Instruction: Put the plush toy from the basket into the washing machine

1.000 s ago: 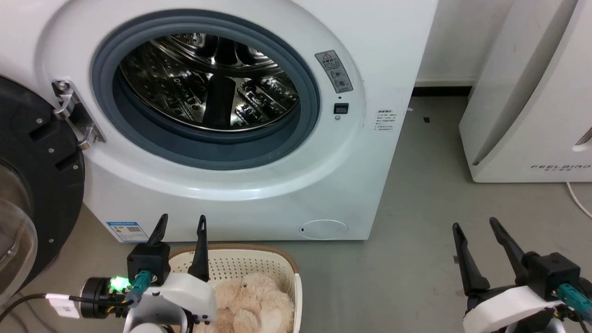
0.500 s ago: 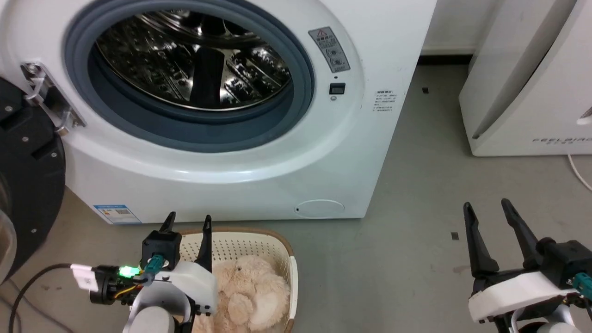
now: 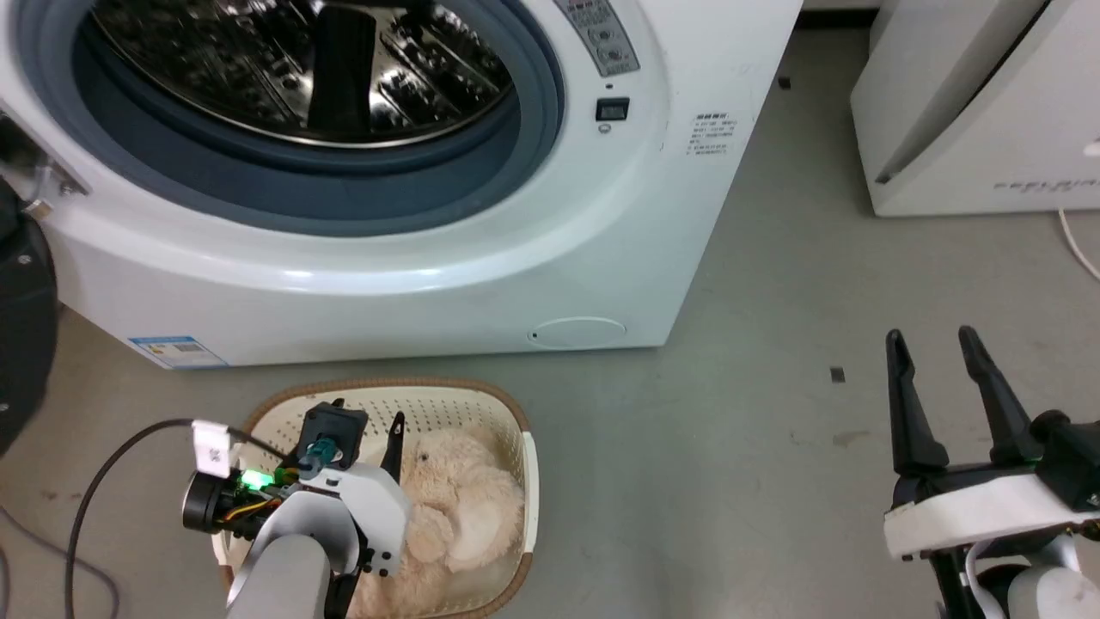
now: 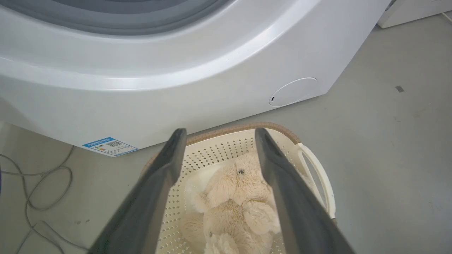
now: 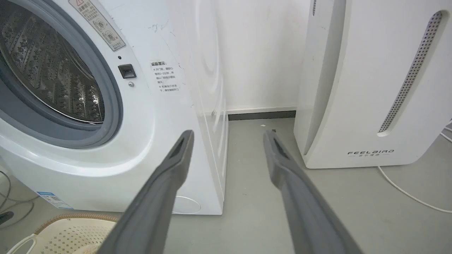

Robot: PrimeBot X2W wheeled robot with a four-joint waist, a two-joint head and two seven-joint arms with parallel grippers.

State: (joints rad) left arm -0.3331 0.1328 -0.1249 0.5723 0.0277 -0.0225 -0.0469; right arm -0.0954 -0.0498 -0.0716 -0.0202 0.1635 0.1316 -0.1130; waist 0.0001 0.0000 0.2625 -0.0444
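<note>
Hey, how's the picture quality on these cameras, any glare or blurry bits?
Head view: bright glints on the steel drum and a pale glare band across the washing machine front. Left wrist view: the left gripper looks soft, the plush toy sharp. Right wrist view: the right gripper is soft too, the white appliance lettering readable.

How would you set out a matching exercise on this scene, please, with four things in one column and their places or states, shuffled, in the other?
Column A
1. plush toy
2. basket
3. washing machine
4. right tool

Column B
a. stands on the floor in front of the washing machine
b. open, above bare floor to the right of the washing machine
c. lies inside the basket
d. porthole uncovered, steel drum in sight

Pairs: 1-c, 2-a, 3-d, 4-b
</note>
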